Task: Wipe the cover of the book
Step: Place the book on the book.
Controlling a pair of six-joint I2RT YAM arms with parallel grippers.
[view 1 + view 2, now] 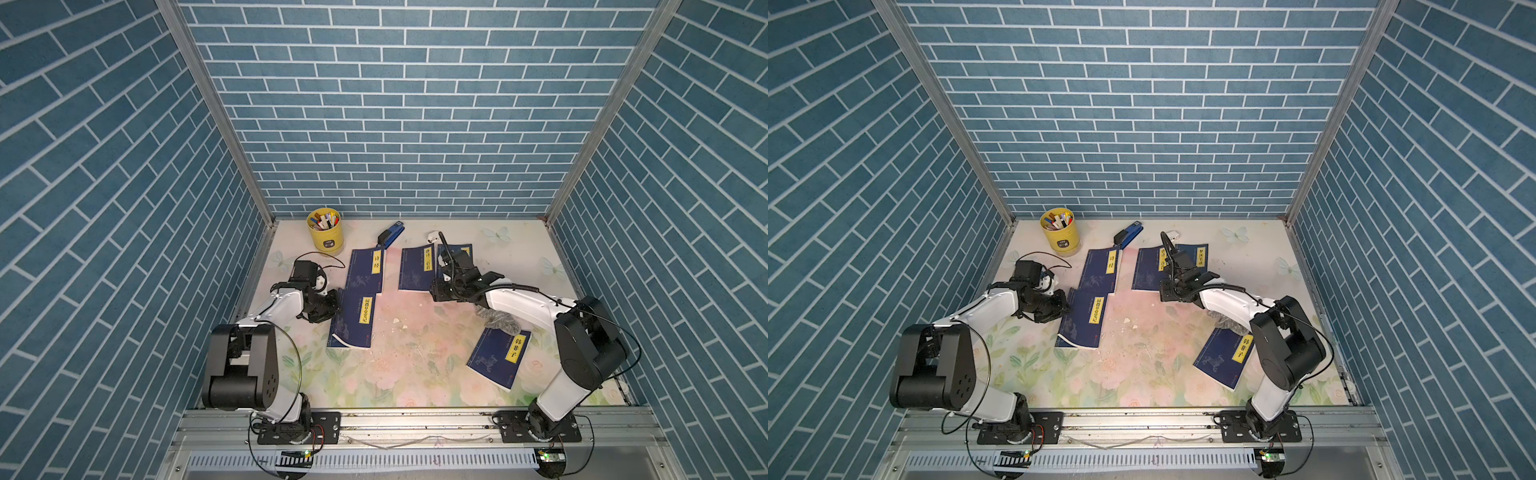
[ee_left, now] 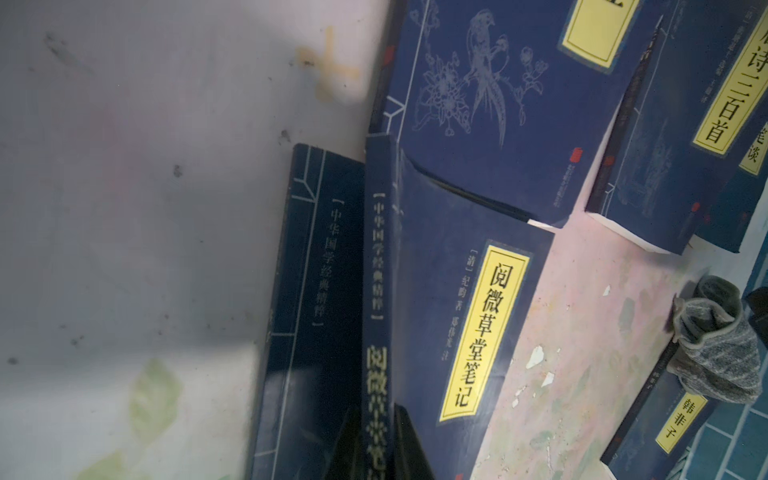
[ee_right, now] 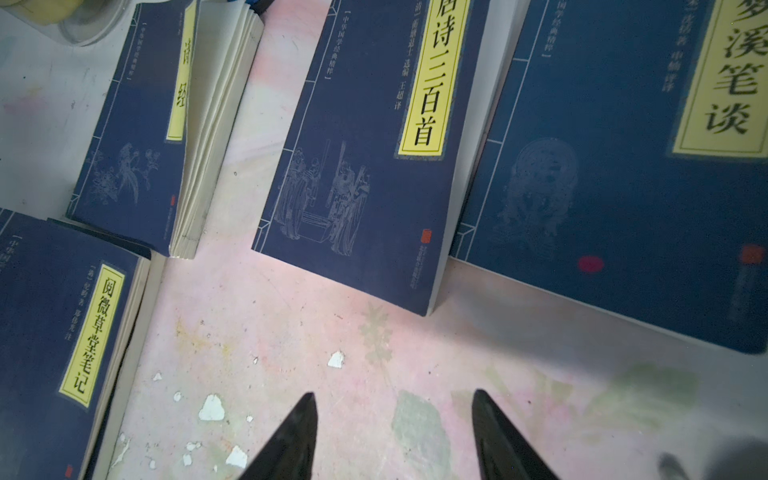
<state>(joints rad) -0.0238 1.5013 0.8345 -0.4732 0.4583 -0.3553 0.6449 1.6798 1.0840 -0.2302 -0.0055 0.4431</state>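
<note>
Several dark blue books with yellow title labels lie on the flowered table. My left gripper [image 1: 334, 305] [image 1: 1067, 307] [image 2: 376, 415] is shut on the spine edge of the front-left book [image 1: 353, 328] [image 1: 1084, 328] [image 2: 436, 291], one finger on each side of the spine. A crumpled grey cloth [image 1: 498, 320] [image 1: 1227, 322] [image 2: 715, 353] lies on the far end of the front-right book [image 1: 498, 359], partly under my right forearm. My right gripper [image 1: 435, 291] [image 1: 1163, 291] [image 3: 392, 399] is open over bare table, just in front of the back-middle book [image 3: 365, 166], and holds nothing.
At the back stand a yellow cup of pens [image 1: 325, 230], a blue stapler [image 1: 390, 233] and a small white object [image 1: 433, 235]. More books lie at the back left [image 1: 368, 270] and back right [image 3: 623, 166]. White flakes [image 3: 212, 407] dot the table middle.
</note>
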